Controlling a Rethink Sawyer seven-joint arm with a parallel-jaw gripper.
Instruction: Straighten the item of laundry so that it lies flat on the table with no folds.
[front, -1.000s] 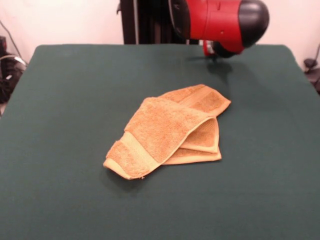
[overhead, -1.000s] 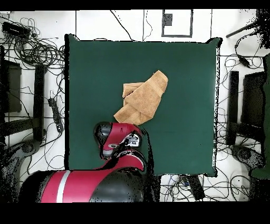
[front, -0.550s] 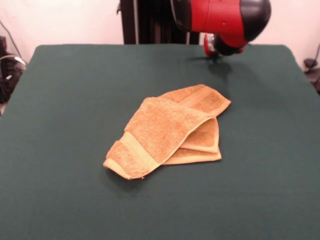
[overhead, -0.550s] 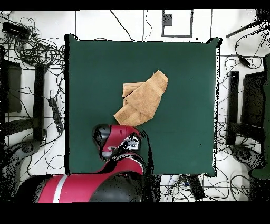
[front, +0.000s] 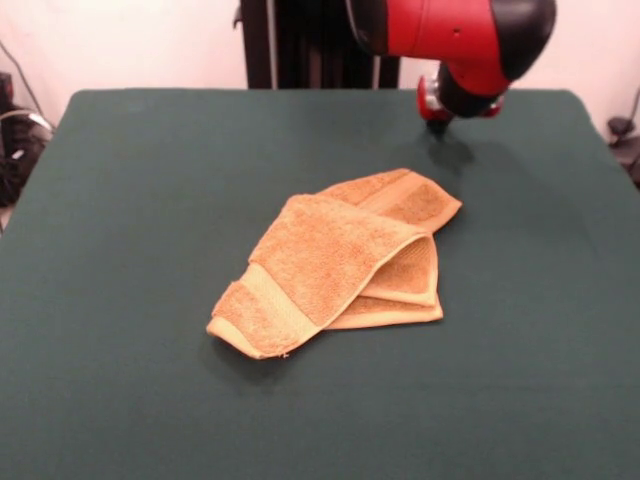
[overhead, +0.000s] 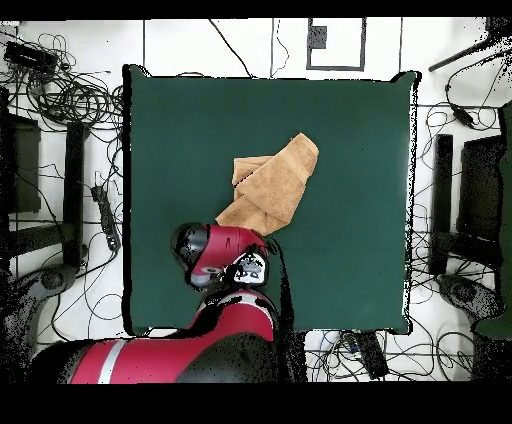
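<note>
- Towel (front: 335, 265) sits near the middle of the table (front: 130, 200), bunched and folded over itself in several layers; one banded end points toward the near-left in the front view, other layers stacked under it at the right
- Judged soft, limp and light; terry should drag on the cloth cover rather than slide; a pinch likely lifts one layer only
- Best hold, as I judge it: an exposed corner or the free banded edge at the near-left, not the thick middle
- Gripper (front: 437, 108) hangs above the table beyond the towel's far end, apart from it; fingers mostly hidden under the arm's red housing; cannot tell whether spread or closed
- White tag not made out; underside layers hidden
</note>
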